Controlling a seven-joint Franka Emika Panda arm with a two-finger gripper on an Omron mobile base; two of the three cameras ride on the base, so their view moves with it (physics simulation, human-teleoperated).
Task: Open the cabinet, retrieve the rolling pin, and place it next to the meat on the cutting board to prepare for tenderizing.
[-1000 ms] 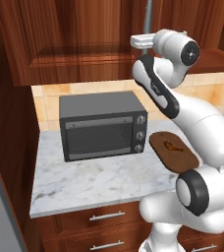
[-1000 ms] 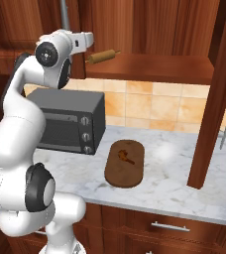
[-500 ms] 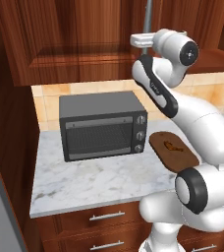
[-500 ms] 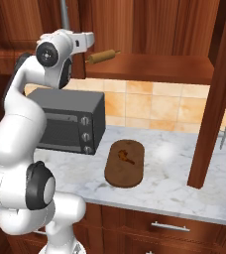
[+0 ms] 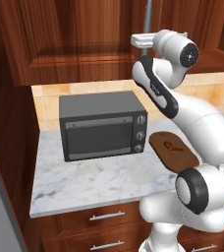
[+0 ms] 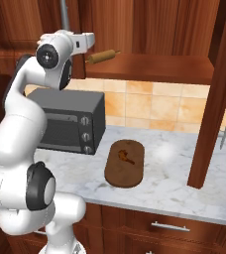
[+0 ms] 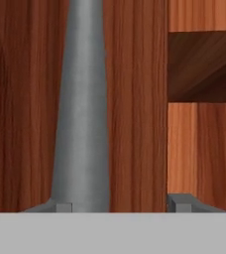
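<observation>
No lettering, brand, number or sign can be read anywhere in this kitchen: the toaster oven (image 5: pixel 103 125) shows three plain knobs with no markings, and the wooden cabinet (image 5: pixel 74 39) fronts are bare.

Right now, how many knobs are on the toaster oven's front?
3, stacked in a column down the right side of the toaster oven: top, middle, bottom.

Marble counter (image 5: pixel 99 182), tan tiled backsplash (image 6: pixel 154 106), reddish-brown wood drawers (image 5: pixel 101 229).
</observation>
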